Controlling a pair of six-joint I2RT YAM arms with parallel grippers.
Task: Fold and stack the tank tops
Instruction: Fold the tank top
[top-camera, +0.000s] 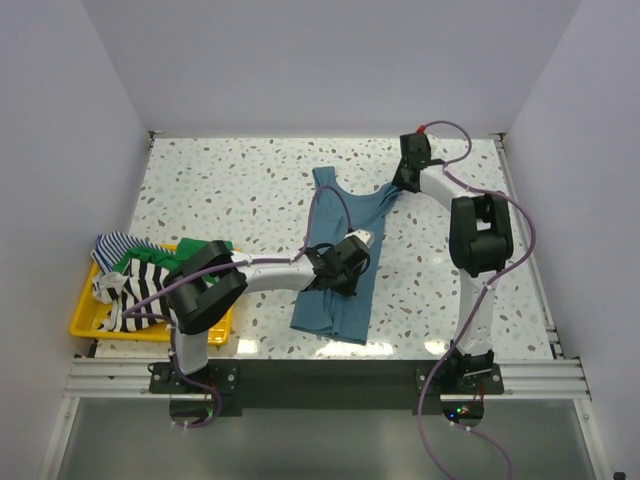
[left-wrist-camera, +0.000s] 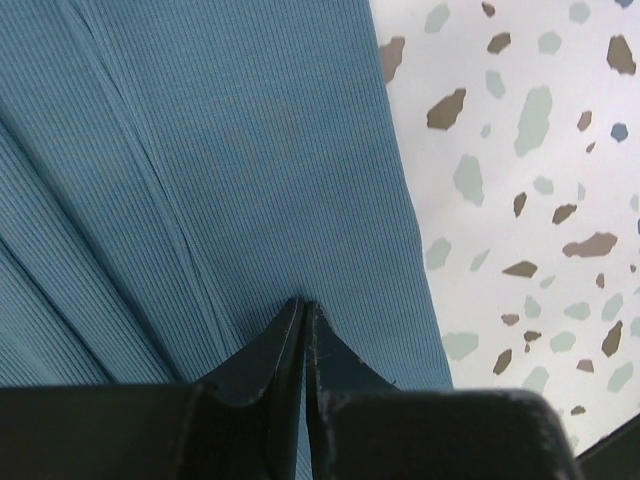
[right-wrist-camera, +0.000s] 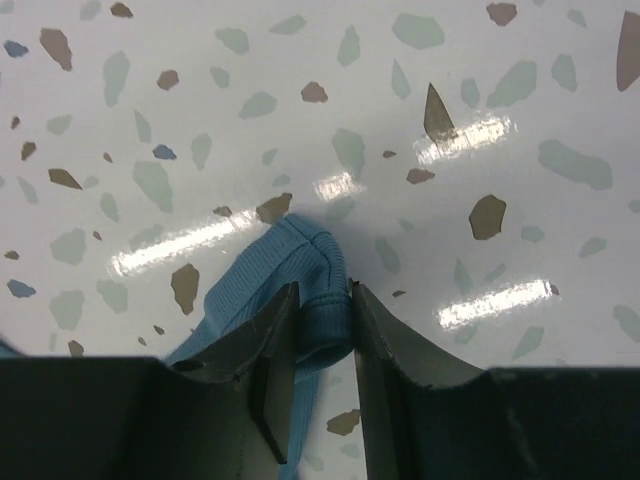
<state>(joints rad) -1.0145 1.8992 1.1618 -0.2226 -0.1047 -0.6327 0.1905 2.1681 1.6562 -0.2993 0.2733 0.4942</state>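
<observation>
A teal-blue tank top lies lengthwise in the middle of the table, neck end toward the back. My left gripper stands on its right half. In the left wrist view its jaws are pressed together with their tips in the ribbed teal cloth, near the cloth's right edge. My right gripper is at the top's far right corner. There its jaws are closing on a bunched shoulder strap, which folds over just above the speckled tabletop.
A yellow bin at the left front holds more tops: a black-and-white striped one, a green one and a thin blue-striped one. White walls close the table on three sides. Purple cables trail from both arms.
</observation>
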